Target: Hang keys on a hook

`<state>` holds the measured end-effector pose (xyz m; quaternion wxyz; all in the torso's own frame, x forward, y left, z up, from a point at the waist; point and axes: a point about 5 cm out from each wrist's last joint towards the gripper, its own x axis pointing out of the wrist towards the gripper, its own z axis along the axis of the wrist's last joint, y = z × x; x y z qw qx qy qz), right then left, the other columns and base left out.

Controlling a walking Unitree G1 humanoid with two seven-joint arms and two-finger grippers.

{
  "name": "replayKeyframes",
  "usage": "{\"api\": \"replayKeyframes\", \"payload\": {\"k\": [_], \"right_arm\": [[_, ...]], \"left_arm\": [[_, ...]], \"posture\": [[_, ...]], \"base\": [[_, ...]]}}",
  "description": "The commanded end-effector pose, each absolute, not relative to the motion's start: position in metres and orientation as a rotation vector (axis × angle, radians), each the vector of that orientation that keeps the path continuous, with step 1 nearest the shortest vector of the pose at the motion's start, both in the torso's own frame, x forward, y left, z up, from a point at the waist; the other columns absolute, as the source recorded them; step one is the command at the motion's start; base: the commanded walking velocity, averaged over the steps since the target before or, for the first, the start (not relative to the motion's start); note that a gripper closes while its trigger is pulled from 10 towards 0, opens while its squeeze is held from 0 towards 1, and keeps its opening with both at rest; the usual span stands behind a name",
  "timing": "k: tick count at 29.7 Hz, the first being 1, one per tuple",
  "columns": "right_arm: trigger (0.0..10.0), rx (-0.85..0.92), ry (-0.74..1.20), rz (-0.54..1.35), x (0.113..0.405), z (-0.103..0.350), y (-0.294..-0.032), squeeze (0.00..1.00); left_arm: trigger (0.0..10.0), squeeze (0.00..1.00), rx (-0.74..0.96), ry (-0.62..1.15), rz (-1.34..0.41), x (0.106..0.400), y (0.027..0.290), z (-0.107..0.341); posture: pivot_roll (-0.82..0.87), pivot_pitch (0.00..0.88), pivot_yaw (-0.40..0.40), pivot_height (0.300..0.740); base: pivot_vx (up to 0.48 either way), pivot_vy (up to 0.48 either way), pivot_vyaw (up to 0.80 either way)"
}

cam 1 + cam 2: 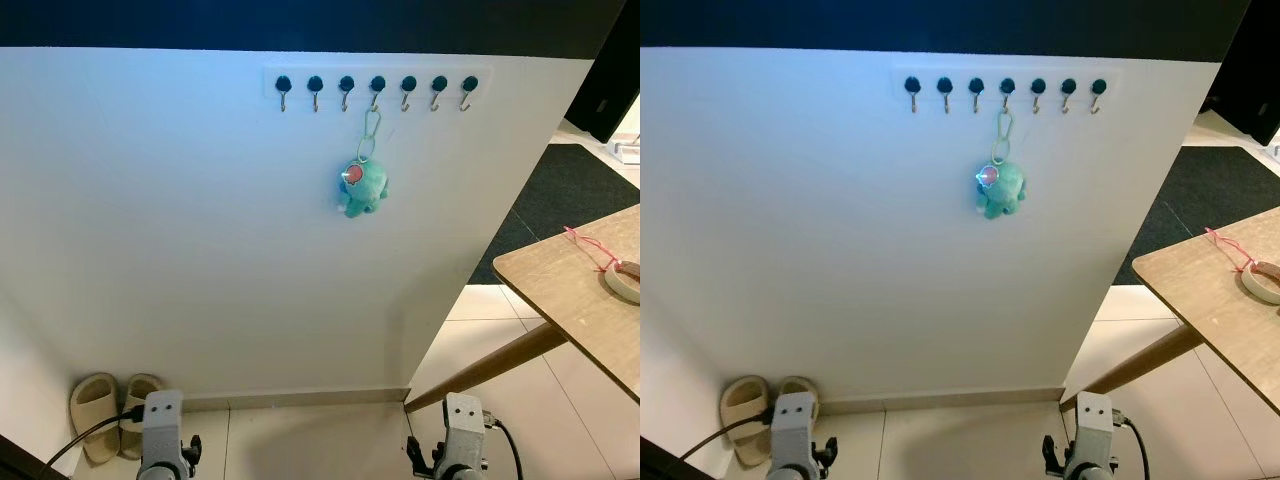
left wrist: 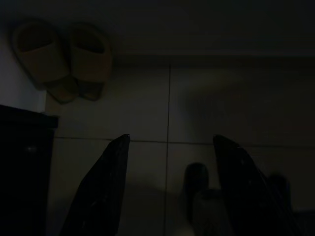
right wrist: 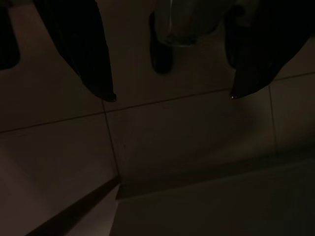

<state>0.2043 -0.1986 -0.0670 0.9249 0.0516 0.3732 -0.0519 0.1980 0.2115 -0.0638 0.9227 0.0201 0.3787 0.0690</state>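
Keys [image 1: 362,180] on the middle hook [image 1: 376,89].

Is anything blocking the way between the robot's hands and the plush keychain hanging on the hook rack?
Nothing visible is. The keychain hangs from the middle hook on bare wall, with both arms hanging low below.

White wall [image 1: 200,230] carries hook rail [image 1: 375,83]; teal plush keychain [image 1: 362,186] hangs from middle hook. Tiled floor [image 1: 300,440] holds beige slippers [image 1: 112,410]. Wooden table [image 1: 570,290], tape roll [image 1: 625,280].
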Motion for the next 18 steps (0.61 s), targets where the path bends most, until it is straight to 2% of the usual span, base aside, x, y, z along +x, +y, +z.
{"api": "replayKeyframes", "payload": {"k": [1, 3, 18], "right_arm": [[10.0, 0.106, 0.798, -0.106, 0.1977, -0.0712, -0.1988, 0.0], [10.0, 0.098, 0.802, -0.092, 0.1972, -0.0717, -0.1982, 0.0], [10.0, 0.078, 0.828, -0.052, 0.1929, -0.0753, -0.1933, 0.0]], "left_arm": [[10.0, 0.0, 0.072, 0.798, 0.142, 0.1916, 0.2188, -0.0664], [10.0, 0.0, 0.082, 0.796, 0.14, 0.191, 0.2191, -0.0667], [10.0, 0.0, 0.052, 0.752, 0.172, 0.189, 0.2169, -0.0681]], "posture": [[0.04, 0.043, -0.003, 0.74], [0.04, 0.043, 0.0, 0.74], [0.05, 0.048, -0.007, 0.74]], "base": [[0.0, 0.0, 0.0], [0.0, 0.0, -0.29], [0.0, 0.0, -0.8]]}}
